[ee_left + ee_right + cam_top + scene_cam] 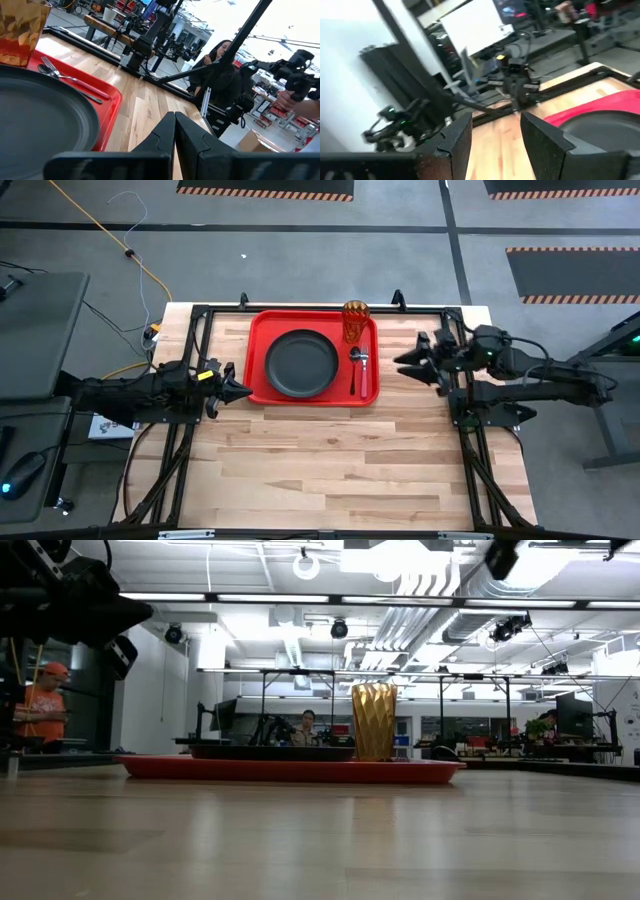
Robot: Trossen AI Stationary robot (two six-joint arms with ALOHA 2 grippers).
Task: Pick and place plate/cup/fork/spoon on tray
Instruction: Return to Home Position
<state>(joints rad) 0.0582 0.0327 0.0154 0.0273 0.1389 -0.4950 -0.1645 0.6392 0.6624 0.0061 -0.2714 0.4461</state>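
The red tray point(256, 355) lies at the table's far middle. On it rest the black-grey plate point(301, 364), the amber cup point(356, 321) upright in the tray's far right corner, and the dark spoon point(354, 372) and the fork point(364, 362) side by side right of the plate. My left gripper point(243, 392) hovers just left of the tray's near left corner, shut and empty; it also shows in the left wrist view point(175, 122). My right gripper point(403, 365) hovers right of the tray, open and empty, fingers pointing at the tray point(495, 127).
Black frame rails point(455, 395) run along both sides of the table and its far edge. Bare wood point(320, 470) spreads from the tray to the near edge. People point(40, 700) are in the room beyond the table.
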